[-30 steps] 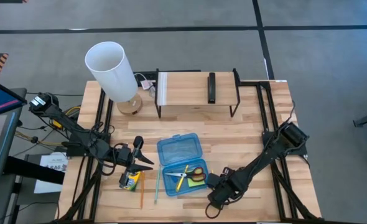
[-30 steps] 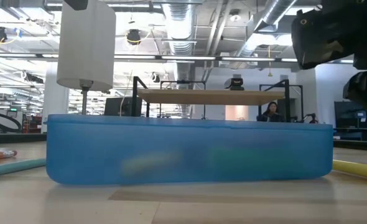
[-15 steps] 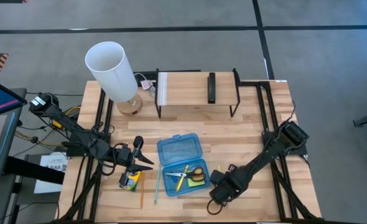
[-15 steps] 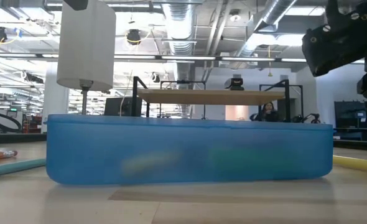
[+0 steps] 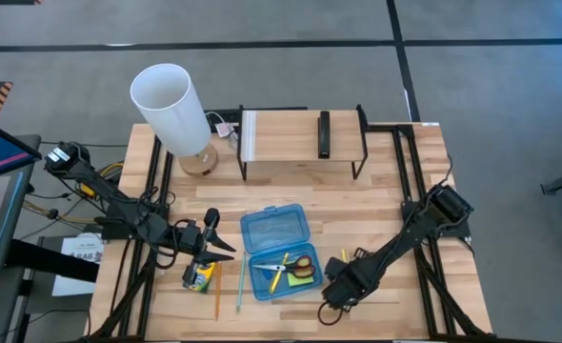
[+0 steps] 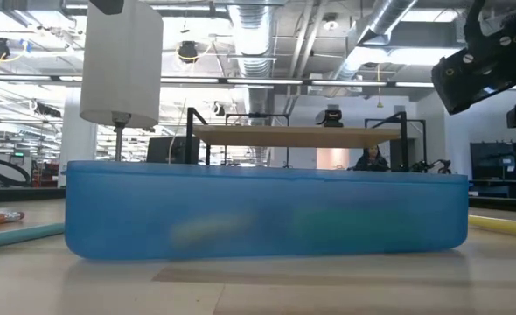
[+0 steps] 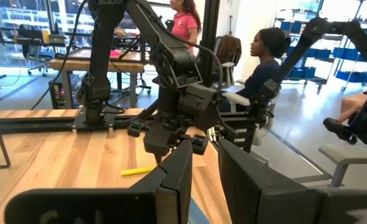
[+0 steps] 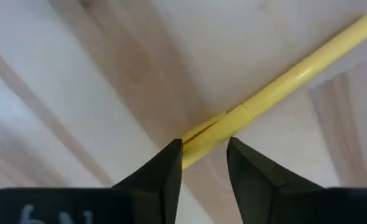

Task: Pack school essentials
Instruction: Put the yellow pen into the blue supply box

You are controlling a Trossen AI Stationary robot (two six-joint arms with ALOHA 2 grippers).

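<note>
The blue translucent case (image 5: 273, 252) lies open with the red-handled scissors (image 5: 300, 263), a lime-green sticky-note pad (image 5: 303, 277) and a yellow pencil (image 5: 277, 269) inside. The crayon box (image 5: 198, 277), an orange pencil (image 5: 216, 292) and a teal pencil (image 5: 240, 290) lie on the table to the case's left. My left gripper (image 5: 226, 243) hovers nearly closed above the crayon box. My right gripper (image 8: 204, 155) points down, open, right of the case, with a finger on each side of another yellow pencil (image 8: 283, 81) that lies flat on the table. I see no touch.
A white lamp (image 5: 171, 107) stands at the far left of the table and a black wire shelf (image 5: 300, 143) at the far middle. Black arm frames run along both table sides. People sit in the room beyond the table. Bare wood lies near the case.
My right gripper has shifted a little toward the table's right edge, uncovering part of the yellow pencil beside the case. The left arm has kept still.
</note>
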